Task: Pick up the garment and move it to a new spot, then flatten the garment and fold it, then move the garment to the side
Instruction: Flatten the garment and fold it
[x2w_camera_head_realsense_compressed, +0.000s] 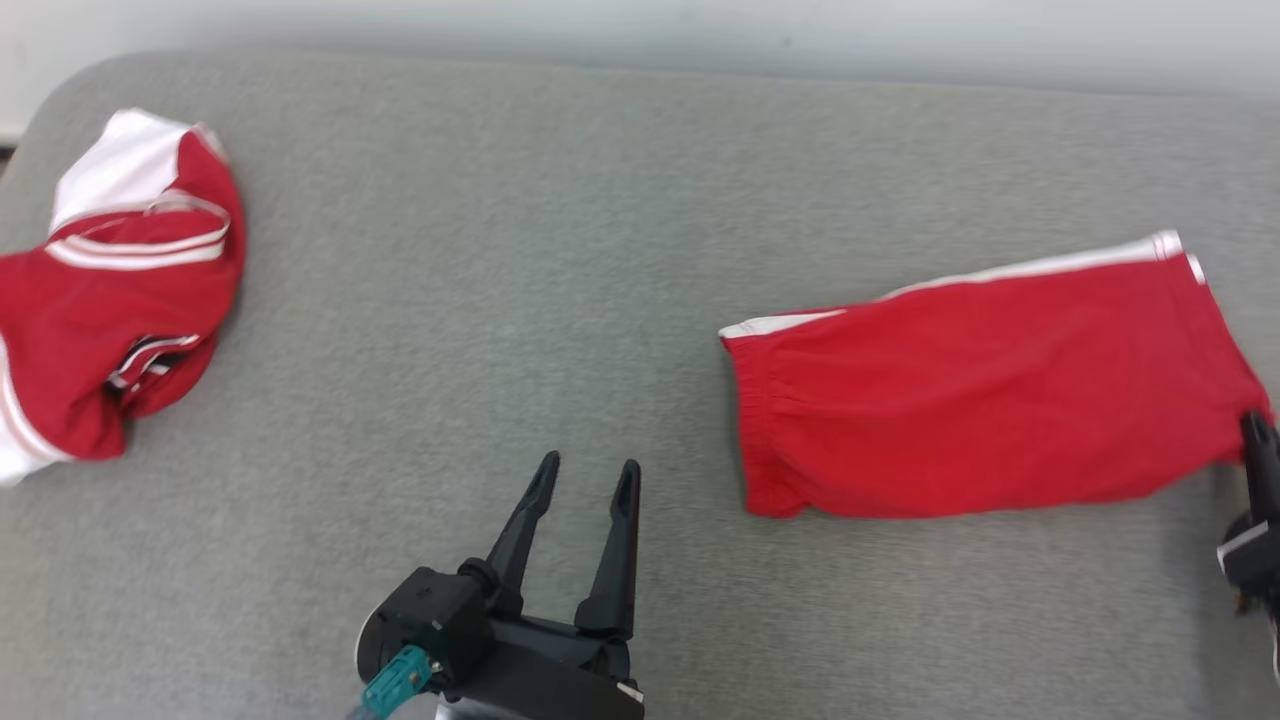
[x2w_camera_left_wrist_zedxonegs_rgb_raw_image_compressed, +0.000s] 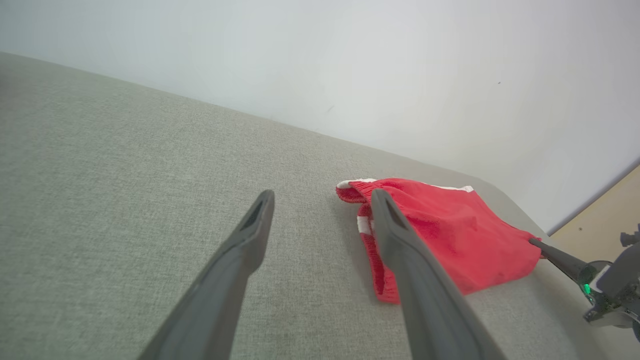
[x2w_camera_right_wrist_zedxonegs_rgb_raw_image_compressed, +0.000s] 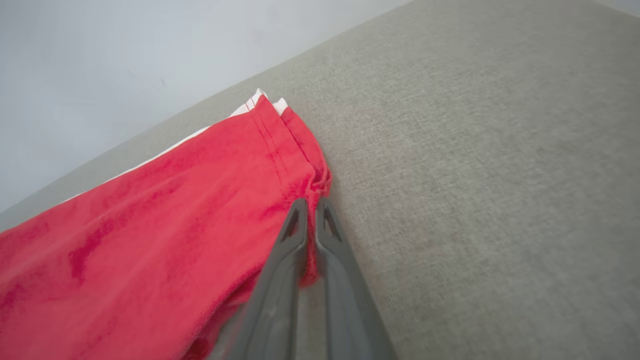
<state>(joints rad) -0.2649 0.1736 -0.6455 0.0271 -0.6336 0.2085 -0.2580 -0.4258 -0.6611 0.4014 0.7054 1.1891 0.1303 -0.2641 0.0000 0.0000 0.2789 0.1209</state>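
The right wrist view gives up close what the head view catches at its very edge: the right gripper (x2w_camera_right_wrist_zedxonegs_rgb_raw_image_compressed: 310, 206) pinched shut on the hemmed corner of the red garment (x2w_camera_right_wrist_zedxonegs_rgb_raw_image_compressed: 150, 225), which lies flat on the right side of the grey table (x2w_camera_head_realsense_compressed: 500, 250). The head view adds a second, crumpled red-and-white garment (x2w_camera_head_realsense_compressed: 120, 300) at the far left. That makes two garments and two grippers; the left gripper (x2w_camera_head_realsense_compressed: 587, 475) hovers above the table between the garments, fingers spread, holding nothing
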